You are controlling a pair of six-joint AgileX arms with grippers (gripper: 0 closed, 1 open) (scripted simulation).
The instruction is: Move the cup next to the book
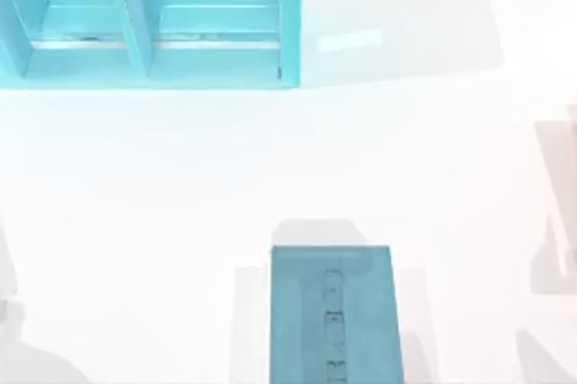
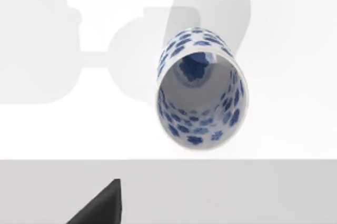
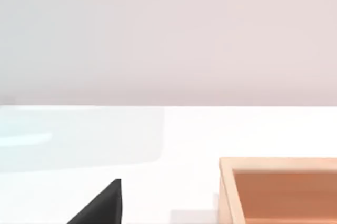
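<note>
Where table [image 2: 295, 124] lies white, cup [image 2: 200, 95] upright, mouth upward.

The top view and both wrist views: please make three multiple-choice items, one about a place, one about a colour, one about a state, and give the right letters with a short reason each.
1. Where does the book lie in the top view?
A. at the bottom edge, near the middle
B. at the top right corner
C. inside the shelf unit

2. What colour is the pattern on the cup?
A. red
B. blue
C. green

3. How is the cup in the left wrist view?
A. lying on its side
B. upside down
C. upright, its open mouth showing

Answers: 1 A, the teal book runs off the bottom edge, while the shelf unit is top left. 2 B, blue spots on white. 3 C, its inside and bottom show.
</note>
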